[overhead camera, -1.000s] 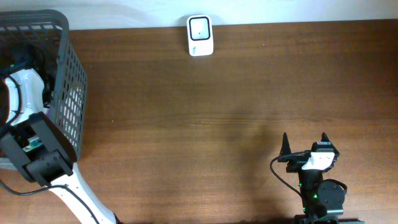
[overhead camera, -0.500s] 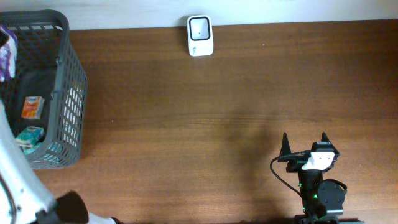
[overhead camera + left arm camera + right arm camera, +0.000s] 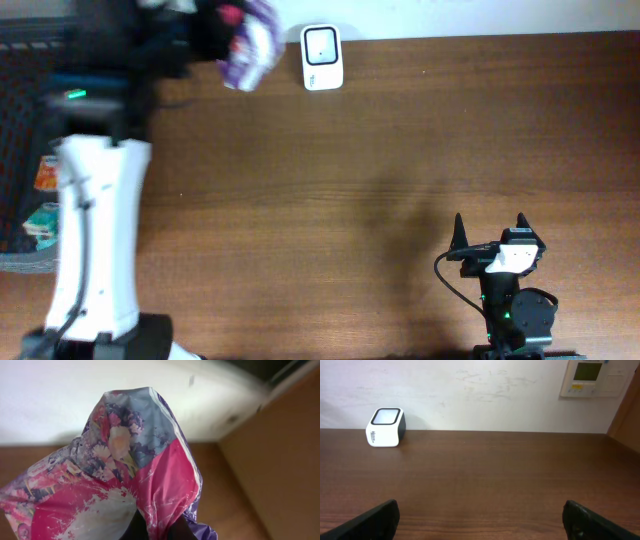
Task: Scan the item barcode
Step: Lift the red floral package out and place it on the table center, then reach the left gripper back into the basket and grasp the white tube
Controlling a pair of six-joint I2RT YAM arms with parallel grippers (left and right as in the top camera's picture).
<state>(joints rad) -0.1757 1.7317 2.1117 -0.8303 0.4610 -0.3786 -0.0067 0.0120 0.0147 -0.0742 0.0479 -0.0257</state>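
Left gripper [image 3: 154, 527] clamped on floral packet [image 3: 125, 475], beside scanner [image 3: 321, 57]; right gripper [image 3: 489, 230] wide, empty.

The white box-shaped scanner [image 3: 322, 58] sits at the back edge of the brown wooden counter [image 3: 350, 180]. Just left of the scanner, apart from it and above the counter, the floral plastic packet [image 3: 248, 45] hangs in the left claw [image 3: 157, 530]. Far left of the scanner stands the grey plastic mesh basket [image 3: 20, 262], with small cartons [image 3: 45, 175] inside. The right claw [image 3: 490, 225] sits well right of the scanner, near the counter's front edge.
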